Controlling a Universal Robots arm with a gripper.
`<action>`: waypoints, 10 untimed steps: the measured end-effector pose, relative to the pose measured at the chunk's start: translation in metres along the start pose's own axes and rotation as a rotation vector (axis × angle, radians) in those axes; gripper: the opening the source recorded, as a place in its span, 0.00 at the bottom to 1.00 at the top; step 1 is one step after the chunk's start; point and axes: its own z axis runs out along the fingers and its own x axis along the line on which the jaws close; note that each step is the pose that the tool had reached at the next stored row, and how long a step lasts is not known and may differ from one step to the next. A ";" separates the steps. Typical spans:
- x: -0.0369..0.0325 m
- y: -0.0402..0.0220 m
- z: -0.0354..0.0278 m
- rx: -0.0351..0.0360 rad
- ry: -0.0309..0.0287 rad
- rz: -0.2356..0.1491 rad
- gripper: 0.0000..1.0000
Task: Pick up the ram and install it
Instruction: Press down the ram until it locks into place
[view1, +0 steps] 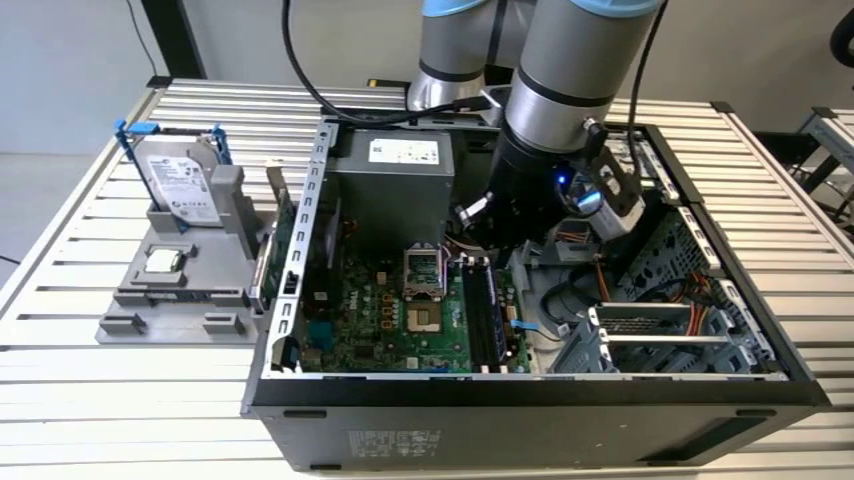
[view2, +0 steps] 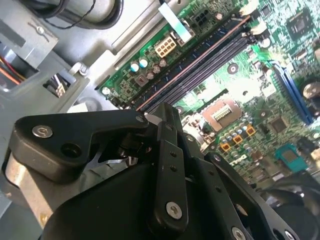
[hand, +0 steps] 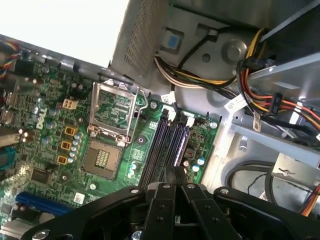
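The ram is a dark stick standing on edge in one of the long memory slots of the green motherboard, inside the open computer case. In the second wrist view the ram runs away from the black fingers; in the first wrist view the ram ends just under them. My gripper is shut, its fingertips pressed together right above that end of the stick. In the second wrist view the gripper hovers at the slot's end. Whether the fingertips touch the ram is hidden.
The empty CPU socket lies beside the slots. Bundled cables and a drive cage crowd the other side. A grey power supply fills the case's back. On the exterior view's left, a grey holder carries a hard drive and a CPU chip.
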 end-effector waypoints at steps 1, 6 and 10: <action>-0.0002 0.0000 0.0000 -0.0032 -0.0011 -0.009 0.00; -0.0016 -0.0005 -0.0001 -0.0352 -0.0114 -0.047 0.00; -0.0020 -0.0006 -0.0001 -0.0502 -0.0159 -0.085 0.00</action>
